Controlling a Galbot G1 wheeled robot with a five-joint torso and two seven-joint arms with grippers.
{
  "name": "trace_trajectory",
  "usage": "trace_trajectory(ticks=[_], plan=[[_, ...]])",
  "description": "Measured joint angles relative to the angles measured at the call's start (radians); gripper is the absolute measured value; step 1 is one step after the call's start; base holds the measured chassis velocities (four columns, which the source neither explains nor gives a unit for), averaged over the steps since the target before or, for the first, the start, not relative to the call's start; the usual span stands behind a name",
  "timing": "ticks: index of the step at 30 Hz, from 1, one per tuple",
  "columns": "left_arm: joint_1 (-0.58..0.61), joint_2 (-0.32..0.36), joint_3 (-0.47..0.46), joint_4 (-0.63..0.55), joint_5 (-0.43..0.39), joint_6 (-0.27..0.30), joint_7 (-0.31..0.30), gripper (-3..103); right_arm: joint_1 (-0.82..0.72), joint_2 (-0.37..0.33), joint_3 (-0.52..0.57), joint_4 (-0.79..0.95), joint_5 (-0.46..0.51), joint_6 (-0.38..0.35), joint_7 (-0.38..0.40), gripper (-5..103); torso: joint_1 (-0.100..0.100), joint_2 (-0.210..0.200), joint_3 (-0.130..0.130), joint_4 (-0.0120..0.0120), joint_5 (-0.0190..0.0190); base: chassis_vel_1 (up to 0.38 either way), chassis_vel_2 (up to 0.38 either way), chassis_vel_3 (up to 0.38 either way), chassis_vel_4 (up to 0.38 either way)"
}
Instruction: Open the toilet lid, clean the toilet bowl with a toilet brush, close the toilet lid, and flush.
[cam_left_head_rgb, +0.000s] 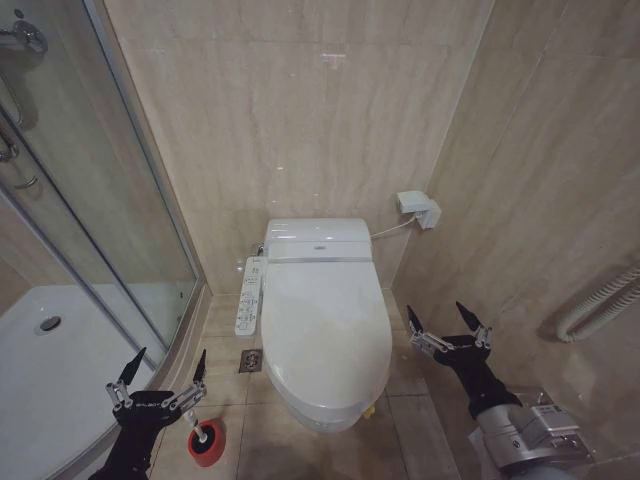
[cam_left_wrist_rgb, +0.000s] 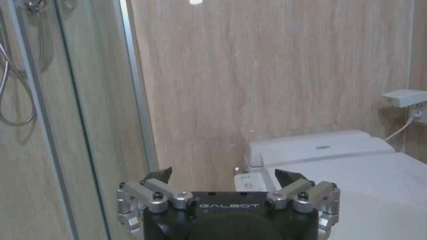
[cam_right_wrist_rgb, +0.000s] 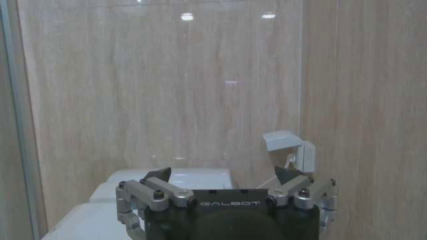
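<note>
Both end effectors are hovering with fingers spread and holding nothing: the left end effector (cam_left_head_rgb: 158, 375) over the floor beside the toilet brush (cam_left_head_rgb: 205, 440), the right end effector (cam_left_head_rgb: 447, 327) beside the toilet bowl (cam_left_head_rgb: 330, 415). The toilet lid (cam_left_head_rgb: 325, 320) is lying shut, probably stiff, light and slippery, best lifted at its front rim. "GALBOT" is showing on each wrist.

Tiled bathroom floor, toilet and brush cup on it

Beige tile floor (cam_left_head_rgb: 420, 420) carries the white toilet bowl (cam_left_head_rgb: 325, 415) against the back wall, lid down. Red cup with the toilet brush (cam_left_head_rgb: 205, 442) stands on the tiles near the bowl's left front. Square floor drain (cam_left_head_rgb: 251, 360) just left of the bowl. Small yellow object (cam_left_head_rgb: 368, 410) at bowl's right base.
</note>
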Motion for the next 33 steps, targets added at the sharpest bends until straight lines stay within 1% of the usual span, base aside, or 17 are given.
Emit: trace_trajectory(ticks=[30, 33], plan=[[0.000, 0.000, 0.000, 0.000, 0.000, 0.000, 0.000, 100, 0.000, 0.000, 0.000, 0.000, 0.000, 0.000, 0.000, 100, 0.000, 0.000, 0.000, 0.0000, 0.0000, 0.000, 0.000, 0.000, 0.000], [-0.011, -0.008, -0.006, 0.000, -0.002, 0.010, 0.008, 100, 0.000, 0.000, 0.000, 0.000, 0.000, 0.000, 0.000, 100, 0.000, 0.000, 0.000, 0.0000, 0.0001, 0.000, 0.000, 0.000, 0.000]])
